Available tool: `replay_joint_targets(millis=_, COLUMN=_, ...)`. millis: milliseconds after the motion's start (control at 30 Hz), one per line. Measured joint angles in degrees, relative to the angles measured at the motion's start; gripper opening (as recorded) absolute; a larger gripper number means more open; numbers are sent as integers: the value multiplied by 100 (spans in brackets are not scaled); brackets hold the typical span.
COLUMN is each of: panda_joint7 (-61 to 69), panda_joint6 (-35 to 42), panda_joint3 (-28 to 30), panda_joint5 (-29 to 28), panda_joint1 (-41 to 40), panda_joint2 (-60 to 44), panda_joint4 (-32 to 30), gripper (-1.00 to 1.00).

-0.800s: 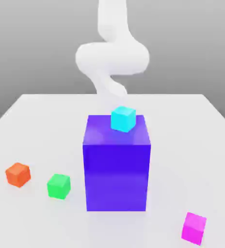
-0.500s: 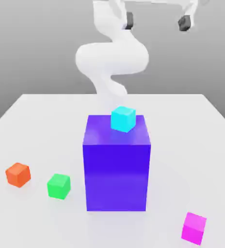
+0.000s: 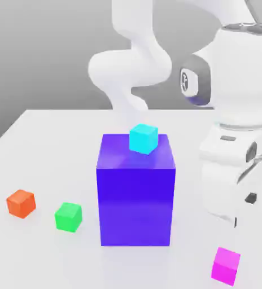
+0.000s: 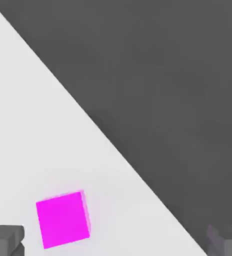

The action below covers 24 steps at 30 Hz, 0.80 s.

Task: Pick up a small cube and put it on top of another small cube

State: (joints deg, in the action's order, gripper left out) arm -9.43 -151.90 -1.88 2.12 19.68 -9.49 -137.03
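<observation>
One bright pink cube (image 3: 226,266) sat flat on the white table (image 3: 43,147) at the exterior view's near right, below the gripper (image 4: 113,240), whose released, wide-apart fingers (image 4: 5,239) were cut off.

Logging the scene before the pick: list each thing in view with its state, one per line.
magenta cube: on the table, free, below the gripper.
green cube: on the table, nothing on top.
orange-red cube: on the table, untouched.
cyan cube: resting on top of the blue-violet block.
blue-violet block: upright on the table.
gripper: open, empty, above the table near the magenta cube.
</observation>
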Motion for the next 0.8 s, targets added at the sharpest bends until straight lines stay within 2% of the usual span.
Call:
replay_joint_targets(millis=233, panda_joint7=176, panda_joint6=-837, panda_joint3=33, panda_joint5=-413, panda_joint1=234, panda_joint2=-1444, panda_joint4=76, gripper=0)
replay_joint_targets(millis=267, panda_joint7=170, panda_joint6=-991, panda_joint3=42, panda_joint5=-424, panda_joint1=243, panda_joint2=-1642, panda_joint4=115, gripper=-100)
replay_joint_targets(millis=500, panda_joint7=164, panda_joint6=-1018, panda_joint3=42, panda_joint5=-435, panda_joint1=243, panda_joint2=-1686, panda_joint4=124, gripper=-100)
replay_joint_targets(millis=667, panda_joint7=221, panda_joint6=-291, panda_joint3=16, panda_joint5=-376, panda_joint1=185, panda_joint2=-895, panda_joint4=30, gripper=-100)
replay_joint_targets(millis=800, panda_joint7=729, panda_joint6=212, panda_joint3=384, panda_joint5=-612, panda_joint1=-217, panda_joint2=-549, panda_joint4=100, gripper=-100)
